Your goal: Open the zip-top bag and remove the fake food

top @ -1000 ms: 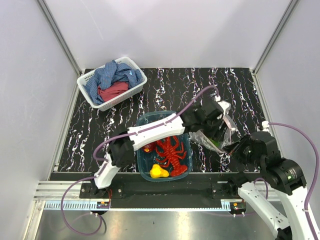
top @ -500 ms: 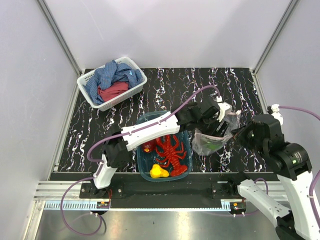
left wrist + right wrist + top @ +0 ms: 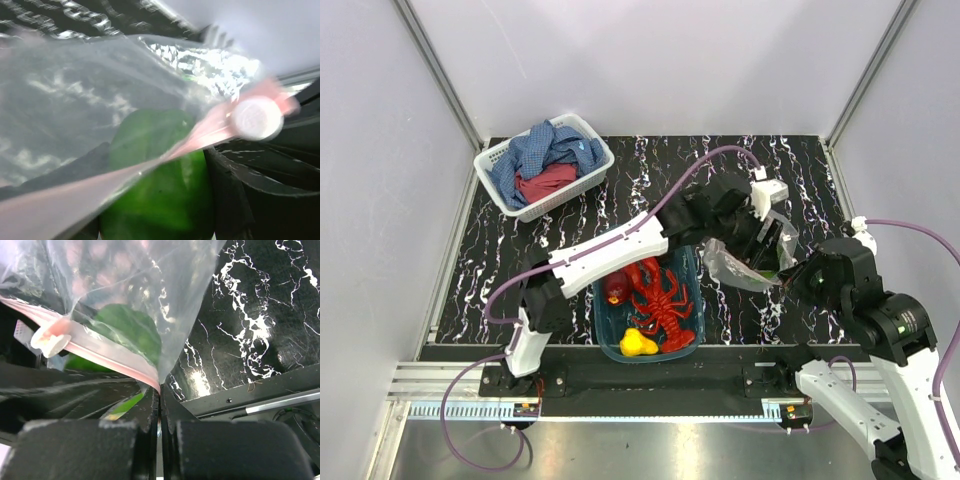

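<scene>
zip-top bag (image 3: 170,295): clear, crinkly | pink zip strip (image 3: 110,362) | green pepper (image 3: 160,200) inside

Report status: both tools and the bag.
Right tool shut on zip-top bag corner. Left tool at bag mouth, grip unclear. Green pepper inside bag. Nothing blocking.

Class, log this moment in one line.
right pincer: shut on bag | left pincer: at bag mouth | pepper: inside bag | lobster: in tub
</scene>
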You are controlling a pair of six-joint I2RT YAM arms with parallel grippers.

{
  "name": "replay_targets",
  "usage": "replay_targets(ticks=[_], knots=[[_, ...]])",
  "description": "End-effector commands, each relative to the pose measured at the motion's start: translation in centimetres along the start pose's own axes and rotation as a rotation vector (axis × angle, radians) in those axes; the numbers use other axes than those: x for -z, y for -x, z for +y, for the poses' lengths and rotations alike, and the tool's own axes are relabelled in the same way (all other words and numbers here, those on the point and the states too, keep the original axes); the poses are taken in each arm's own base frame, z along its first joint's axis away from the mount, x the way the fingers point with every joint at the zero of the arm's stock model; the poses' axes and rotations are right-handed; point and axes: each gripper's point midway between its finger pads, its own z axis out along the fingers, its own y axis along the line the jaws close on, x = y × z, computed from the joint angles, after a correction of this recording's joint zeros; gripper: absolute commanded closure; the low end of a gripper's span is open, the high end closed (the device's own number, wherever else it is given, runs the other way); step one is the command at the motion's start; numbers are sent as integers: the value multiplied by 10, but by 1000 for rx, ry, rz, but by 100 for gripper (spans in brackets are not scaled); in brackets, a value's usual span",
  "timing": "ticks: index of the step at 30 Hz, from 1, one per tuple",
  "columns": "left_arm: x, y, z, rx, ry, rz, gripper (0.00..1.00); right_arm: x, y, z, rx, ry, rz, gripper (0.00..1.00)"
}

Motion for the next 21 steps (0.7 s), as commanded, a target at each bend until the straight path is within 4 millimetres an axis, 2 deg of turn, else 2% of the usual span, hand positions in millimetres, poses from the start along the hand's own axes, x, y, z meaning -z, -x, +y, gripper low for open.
replay_targets(ticks=[1,2,3,5,6,7,11,14,17,19,21], knots=[[38,44,-66,103,-325,-126,100,5,7,11,45,48,-17,100],[38,46,-60,163,-328,-129,100,8,9,10,46,52,-26,100],[46,60,-51,210,-336,-173,100,8,10,4,51,31,-37,100],[45,56,-39,420,-345,-140,100,12,12,0,60,28,-54,100],[48,63,-36,459,-370,-155,100,12,13,-2,64,18,-59,100],[50,61,-41,540,-409,-116,100,13,13,-2,73,17,-60,100],[52,53,-54,640,-484,-17,100,10,19,1,97,-3,-68,100],[63,50,-61,679,-530,-18,100,7,26,3,136,-14,-88,100],[83,65,-72,622,-585,-111,100,4,24,-5,165,-27,-94,100],[97,81,-85,533,-648,-176,100,-1,18,-12,164,-45,-85,100],[102,82,-94,442,-659,-165,100,0,14,-13,141,-45,-74,100]])
